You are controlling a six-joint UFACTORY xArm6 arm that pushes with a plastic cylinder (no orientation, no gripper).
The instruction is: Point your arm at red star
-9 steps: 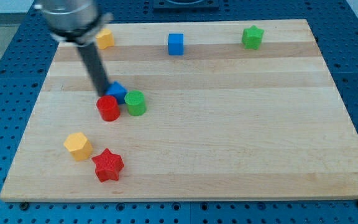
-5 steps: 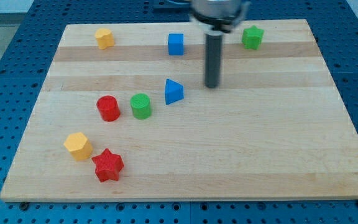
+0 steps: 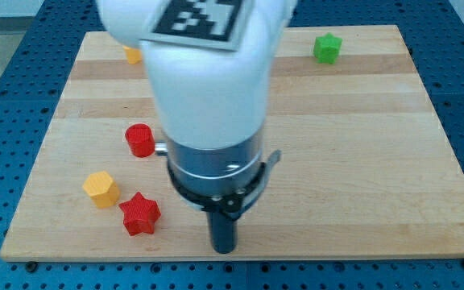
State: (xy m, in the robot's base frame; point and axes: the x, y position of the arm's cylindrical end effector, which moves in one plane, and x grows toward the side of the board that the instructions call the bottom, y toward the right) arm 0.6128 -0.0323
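Note:
The red star (image 3: 140,213) lies near the board's bottom left. My tip (image 3: 224,249) rests on the board near the view's bottom edge, to the right of the red star and apart from it. The arm's white body fills the middle of the view and hides the blocks behind it.
A yellow block (image 3: 101,188) sits just up-left of the red star. A red cylinder (image 3: 140,140) stands higher on the left. A green star (image 3: 326,47) is at the top right. A yellow block (image 3: 131,55) peeks out at the top left. The wooden board (image 3: 377,161) lies on a blue perforated table.
The arm has swung from the board's top middle down to the bottom, nearer the red star. It now hides the green cylinder and both blue blocks. Earlier the blue triangle was pushed right.

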